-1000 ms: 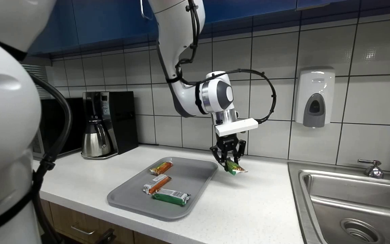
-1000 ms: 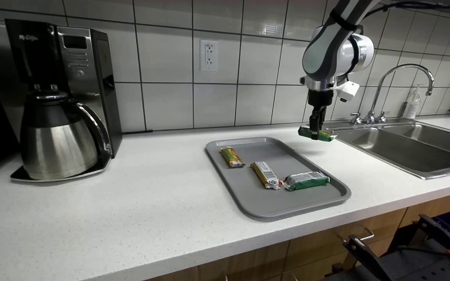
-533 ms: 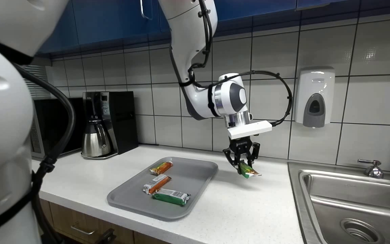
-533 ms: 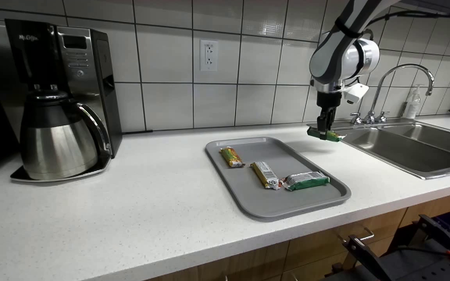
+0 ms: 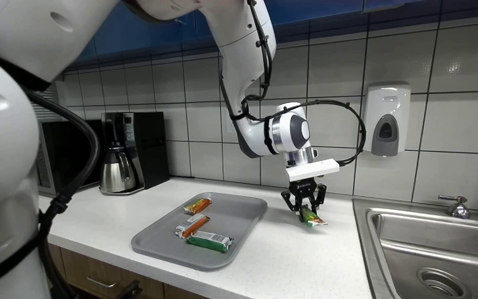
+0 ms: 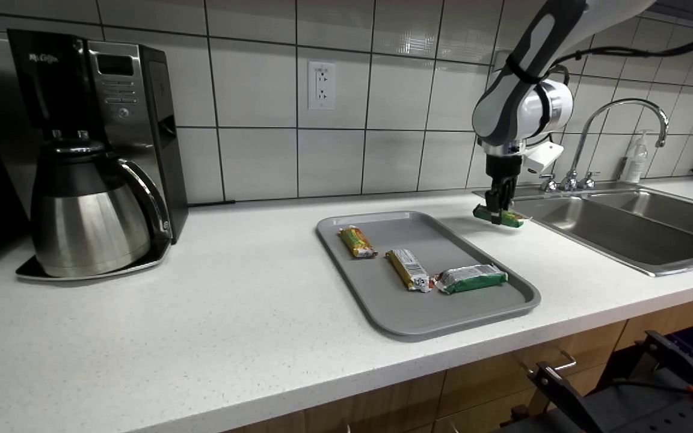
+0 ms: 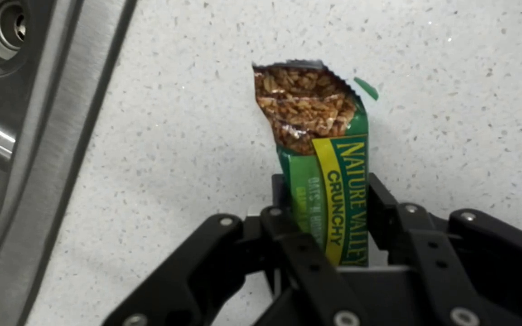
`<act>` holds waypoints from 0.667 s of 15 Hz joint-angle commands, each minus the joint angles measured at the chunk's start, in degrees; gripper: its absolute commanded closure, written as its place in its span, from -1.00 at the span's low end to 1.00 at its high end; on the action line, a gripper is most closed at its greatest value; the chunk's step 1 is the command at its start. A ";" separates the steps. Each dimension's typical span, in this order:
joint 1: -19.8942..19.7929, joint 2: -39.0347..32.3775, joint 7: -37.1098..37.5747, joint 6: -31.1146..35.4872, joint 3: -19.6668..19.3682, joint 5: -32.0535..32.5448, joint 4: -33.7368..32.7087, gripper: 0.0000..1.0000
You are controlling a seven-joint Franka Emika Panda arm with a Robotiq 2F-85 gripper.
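My gripper [image 5: 308, 216] is shut on a green granola bar [image 7: 320, 167], with one finger against each long side in the wrist view. The wrapper's oat-pictured end sticks out ahead of the fingers, and its rear end is hidden behind the gripper. In both exterior views the bar hangs low over the white counter, between tray and sink; whether it touches the counter I cannot tell. Beside it, the grey tray [image 6: 394, 310] carries a green-and-silver bar [image 6: 471, 279], an orange-and-silver bar [image 6: 409, 270] and an orange-yellow bar [image 6: 357, 242].
The steel sink [image 5: 438, 253] with its faucet [image 6: 617, 103] lies beyond the gripper. Behind runs the tiled wall with a soap dispenser [image 5: 386, 118]. A coffee maker [image 6: 91, 156] stands past the tray. A small green sliver [image 7: 366, 88] shows near the held bar.
My gripper has carried the green bar away from the tray toward the sink, then lowered it closer to the counter. The tray and its bars have stayed put.
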State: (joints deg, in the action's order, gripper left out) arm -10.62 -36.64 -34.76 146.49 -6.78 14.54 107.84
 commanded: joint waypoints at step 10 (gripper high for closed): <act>-0.83 -4.70 2.73 -4.18 0.88 0.54 -8.32 -1.00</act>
State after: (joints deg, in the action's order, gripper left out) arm -10.62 -41.06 -33.20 144.79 -6.78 14.54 101.73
